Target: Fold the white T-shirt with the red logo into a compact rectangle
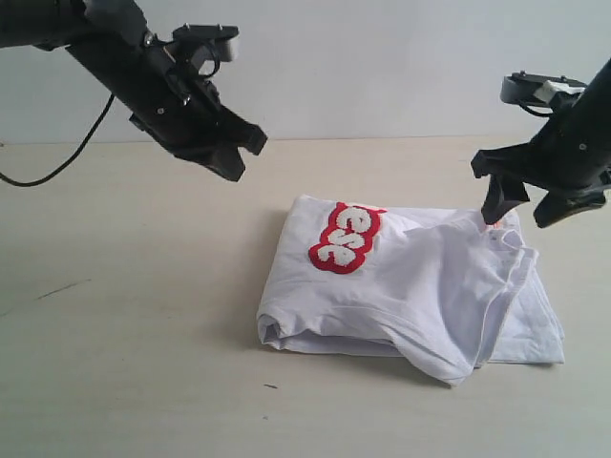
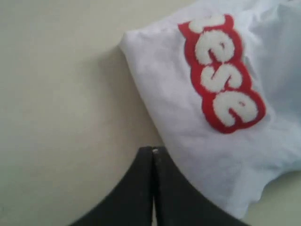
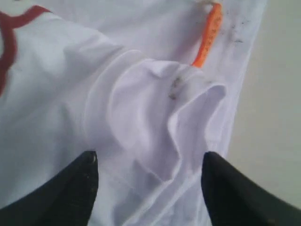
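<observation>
Two tools hang near the white T-shirt [image 1: 410, 286]: left tool [image 1: 244, 157] pinched together, right tool [image 1: 522, 214] spread wide, empty.

1. The left arm [image 1: 115, 57] reaches in from the upper left and slopes downward. It is raised in the air, with the left hand [image 1: 241, 157] pointing down and to the right.
2. The left hand's jaws are pressed together, and its two dark fingers [image 2: 136, 188] meet along a thin seam.
3. The right arm [image 1: 584, 114] enters from the right edge, and the right hand [image 1: 523, 205] points downward.
4. The right hand's fingers [image 3: 70, 188] stand well apart.
</observation>
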